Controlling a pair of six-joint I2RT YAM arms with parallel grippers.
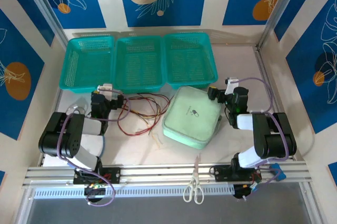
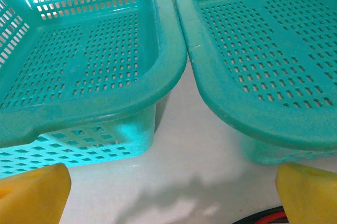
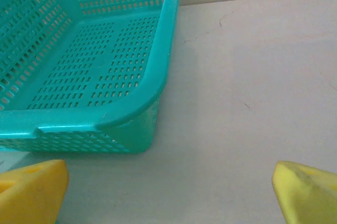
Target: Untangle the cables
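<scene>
The cables (image 1: 139, 112) lie in a loose tangle of dark red, black and tan-yellow loops on the table, in front of the middle basket. My left gripper (image 1: 107, 97) stands just left of the tangle and points toward the baskets. It is open, and its yellow fingertips (image 2: 32, 192) stand far apart over bare table. A short black and red bit of cable (image 2: 263, 217) shows at the bottom edge by the right fingertip. My right gripper (image 1: 220, 92) is open too, beyond the pouch's far right corner, with nothing between its yellow fingertips (image 3: 305, 195).
Three teal baskets (image 1: 138, 84) stand in a row at the back; the left wrist faces the gap between two of them (image 2: 179, 60). A mint-green pouch (image 1: 192, 116) lies right of the cables. Scissors (image 1: 194, 188) rest on the front rail.
</scene>
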